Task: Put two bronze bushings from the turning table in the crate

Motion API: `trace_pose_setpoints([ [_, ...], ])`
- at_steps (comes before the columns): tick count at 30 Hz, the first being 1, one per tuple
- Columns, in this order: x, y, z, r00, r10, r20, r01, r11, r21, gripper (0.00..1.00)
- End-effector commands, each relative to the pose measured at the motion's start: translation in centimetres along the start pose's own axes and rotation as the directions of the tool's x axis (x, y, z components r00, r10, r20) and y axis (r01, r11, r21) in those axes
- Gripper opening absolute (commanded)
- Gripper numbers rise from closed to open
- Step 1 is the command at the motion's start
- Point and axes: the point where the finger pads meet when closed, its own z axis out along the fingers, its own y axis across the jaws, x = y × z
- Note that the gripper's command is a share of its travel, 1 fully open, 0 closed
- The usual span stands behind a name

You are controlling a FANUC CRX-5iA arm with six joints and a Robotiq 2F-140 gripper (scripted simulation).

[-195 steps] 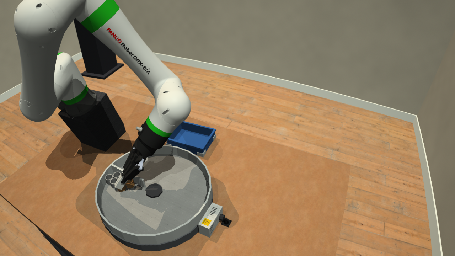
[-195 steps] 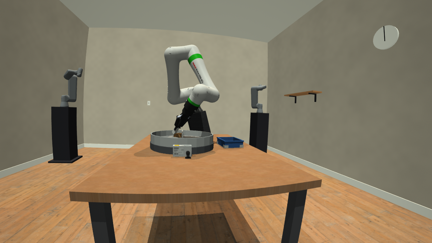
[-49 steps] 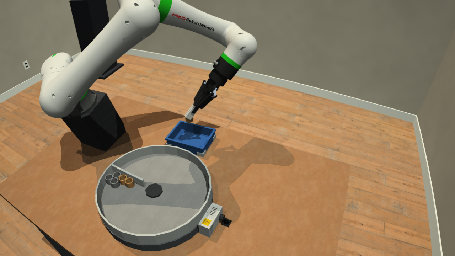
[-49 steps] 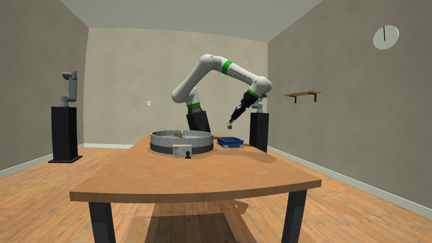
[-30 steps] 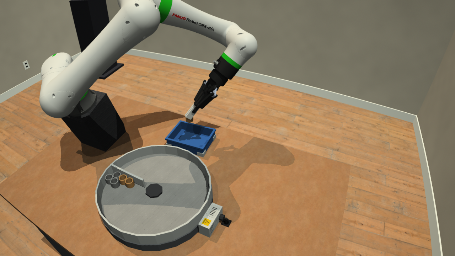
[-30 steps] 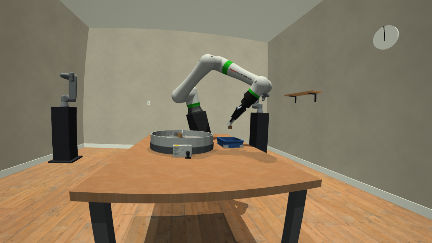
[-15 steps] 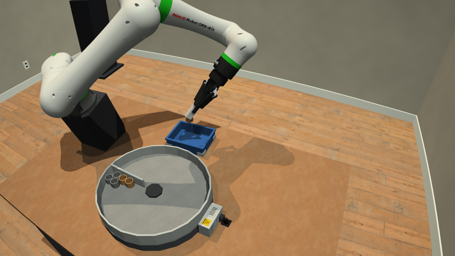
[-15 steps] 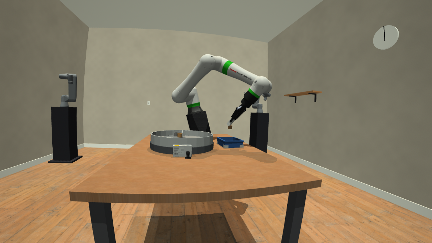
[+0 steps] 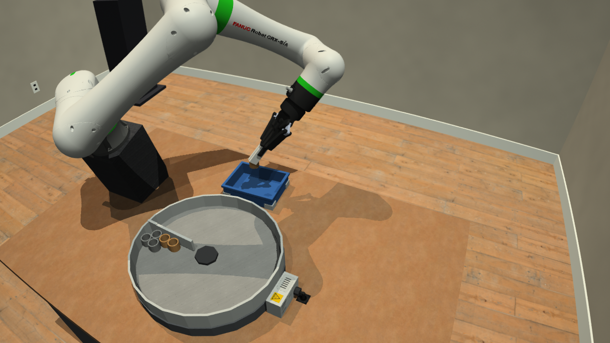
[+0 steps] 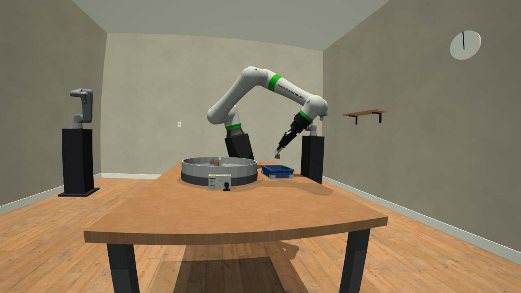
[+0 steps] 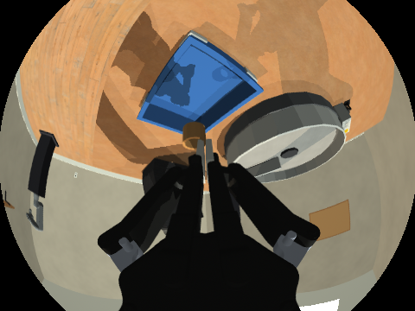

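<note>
Overall, a wooden table carries everything at work. Over it reaches the white FANUC arm. Next in size comes the round, walled turning table, beside the blue crate. The Robotiq gripper slants down, fingers nearly together, pinching the wall of one bronze bushing higher than the crate's rim. On the turning table, two more bronze bushings and three grey bushings cluster beside a divider bar.

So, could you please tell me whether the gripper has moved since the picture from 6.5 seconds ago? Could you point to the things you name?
Yes: in the top view, the gripper [image 9: 254, 161] [image 10: 277, 152] [image 11: 205, 148] has gone from over the turning table [image 9: 238, 298] [image 10: 218, 170] [image 11: 277, 123] to the blue crate [image 9: 248, 196] [image 10: 277, 172] [image 11: 199, 78].
</note>
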Motion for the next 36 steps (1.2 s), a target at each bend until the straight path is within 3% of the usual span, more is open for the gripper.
trace_pose_setpoints([
  [1,0.4,0.0,0.5,1.000,0.000,-0.001,0.000,1.000,0.000,0.00],
  [11,3.3,0.0,3.9,1.000,0.000,-0.001,0.000,1.000,0.000,0.00],
  [36,3.4,0.0,4.0,1.000,0.000,-0.001,0.000,1.000,0.000,0.00],
])
